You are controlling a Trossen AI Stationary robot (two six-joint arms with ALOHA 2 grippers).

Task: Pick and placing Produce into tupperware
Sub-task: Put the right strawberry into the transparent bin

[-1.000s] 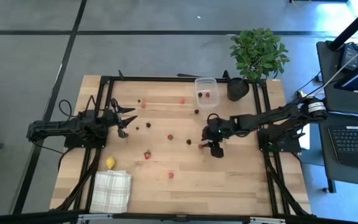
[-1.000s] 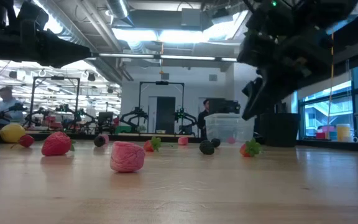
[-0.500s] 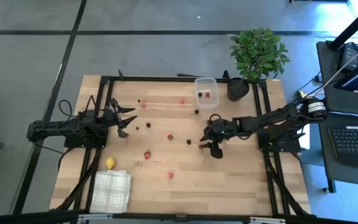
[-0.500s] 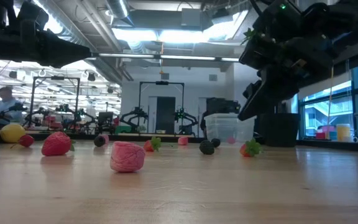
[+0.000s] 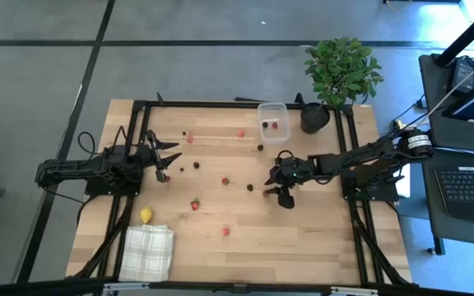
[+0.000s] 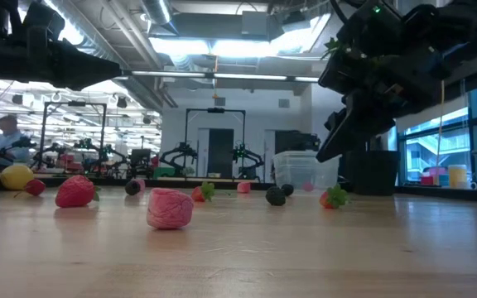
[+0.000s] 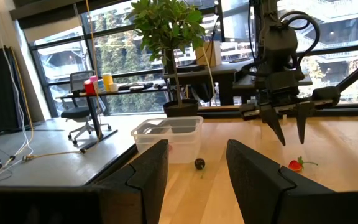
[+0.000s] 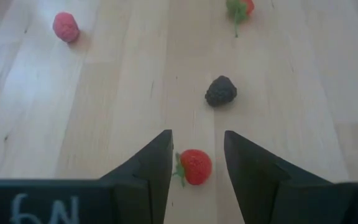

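Right claw part open, hanging above the pale wooden bench with a small red strawberry piece with a green leafy cap lying right between the two dark fingers, not yet touched. Left claw part open too, waiting over the bench's left side, nothing in it.

Likely light, rounded and smooth, so prone to roll or squirt out of a loose pinch (a judgement from shape alone). Best taken across the red body, fingers on opposite flanks, clear of the leafy cap. Gentle closing advised.

Just beyond the strawberry, a dark bumpy berry piece; farther off, a pink raspberry-like piece and another leafy red piece, all well apart from the fingers.

Small clear rectangular plastic tupperware with rounded corners near the far edge of the bench, a red piece and a dark piece already inside. Black pot holding a green leafy plant just beside it: little margin on that side. Open bench between the right claw and the box, only scattered pieces below.
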